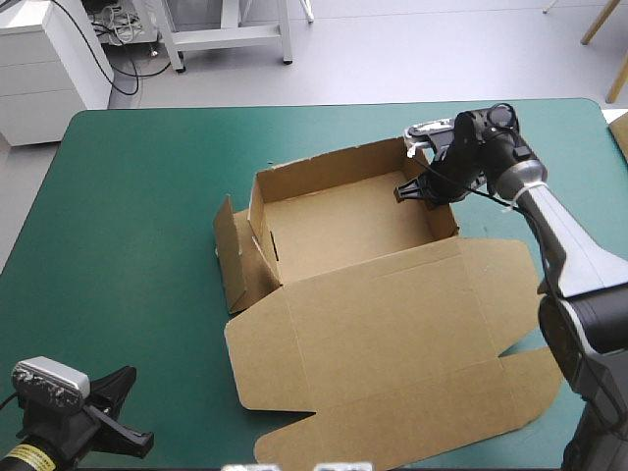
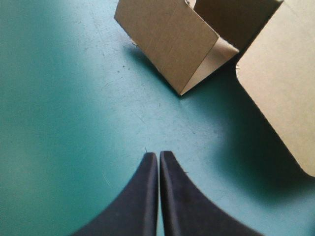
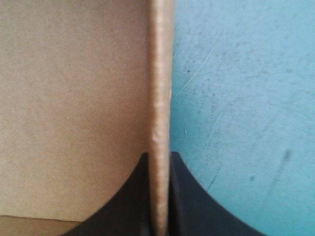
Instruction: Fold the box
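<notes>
Robot body only: two arms, black fin fingers.
Right arm (image 1: 579,265) is showing smooth silver-grey shells with darker grey joints, turning black and knobbly at the wrist past a shiny silver collar (image 1: 527,177); a small white tie (image 1: 506,204) is sitting just beside that collar. Right gripper (image 1: 412,190) is looking all black. Left arm (image 1: 39,446) is showing black, wearing a yellow label (image 1: 22,457) with dark print, unreadable. Left gripper (image 2: 158,156) fingers (image 2: 138,196) are showing as broad matte black fins — flaring wide at the bases, tapering to rounded tips.
</notes>
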You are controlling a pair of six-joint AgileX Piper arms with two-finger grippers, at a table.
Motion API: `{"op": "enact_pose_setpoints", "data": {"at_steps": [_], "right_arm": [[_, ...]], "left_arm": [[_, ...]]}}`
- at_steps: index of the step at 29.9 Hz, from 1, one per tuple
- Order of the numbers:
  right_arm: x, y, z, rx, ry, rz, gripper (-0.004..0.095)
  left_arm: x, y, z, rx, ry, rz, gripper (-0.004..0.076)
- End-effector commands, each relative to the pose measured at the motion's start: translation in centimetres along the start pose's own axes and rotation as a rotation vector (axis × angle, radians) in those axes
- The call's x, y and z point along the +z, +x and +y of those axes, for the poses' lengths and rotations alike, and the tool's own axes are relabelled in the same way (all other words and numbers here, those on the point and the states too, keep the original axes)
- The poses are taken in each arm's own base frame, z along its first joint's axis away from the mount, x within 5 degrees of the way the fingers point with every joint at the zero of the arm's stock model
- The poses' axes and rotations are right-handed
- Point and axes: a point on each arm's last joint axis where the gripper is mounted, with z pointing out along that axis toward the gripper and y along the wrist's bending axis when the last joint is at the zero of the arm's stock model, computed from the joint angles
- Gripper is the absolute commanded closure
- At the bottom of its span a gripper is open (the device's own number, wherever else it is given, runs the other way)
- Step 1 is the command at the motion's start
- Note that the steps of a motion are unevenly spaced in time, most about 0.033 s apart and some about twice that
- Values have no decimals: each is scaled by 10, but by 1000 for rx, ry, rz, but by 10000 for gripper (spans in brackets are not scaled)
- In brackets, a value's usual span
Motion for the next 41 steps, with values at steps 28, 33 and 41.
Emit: {"op": "enact_pose_setpoints", "data": {"at_steps": [28, 33, 41], "right_arm": [[-199, 52, 9, -13, 93, -482, 930], [-199, 52, 9, -17, 94, -482, 930], [-199, 52, 9, -26, 96, -482, 930]], "left_arm": [[-4, -16, -10, 19, 102, -118, 302], [-4, -17, -8, 41, 81, -137, 302], [11, -31, 6, -80, -41, -94, 302]]}}
